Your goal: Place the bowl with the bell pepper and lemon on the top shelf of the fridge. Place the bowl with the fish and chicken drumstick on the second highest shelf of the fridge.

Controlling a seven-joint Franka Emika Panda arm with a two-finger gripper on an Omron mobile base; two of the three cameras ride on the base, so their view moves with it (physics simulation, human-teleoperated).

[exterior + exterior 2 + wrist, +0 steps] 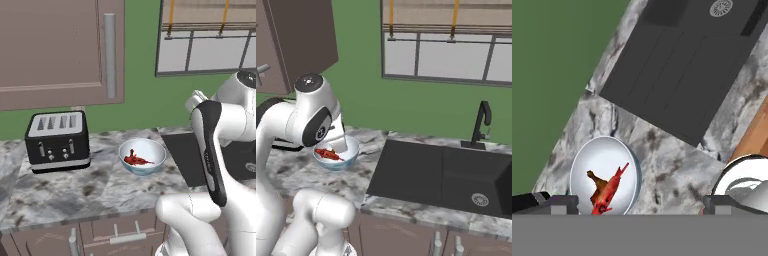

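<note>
Fingertips are held wide apart at the bottom of the hand view, nothing gripped between them; the gripper hangs above the marbled counter. From the left, a black toaster is seen, then the pale-blue-white bowl holding the red-orange fish and the brown chicken drumstick, then the dark sink with its black faucet.

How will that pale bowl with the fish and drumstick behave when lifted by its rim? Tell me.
The bowl looks rigid, so a rim grip should hold, though its glossy wall may be slippery. The fish and chicken drumstick lie loose inside, so tilting would probably slide them. The gripper is open above it.
</note>
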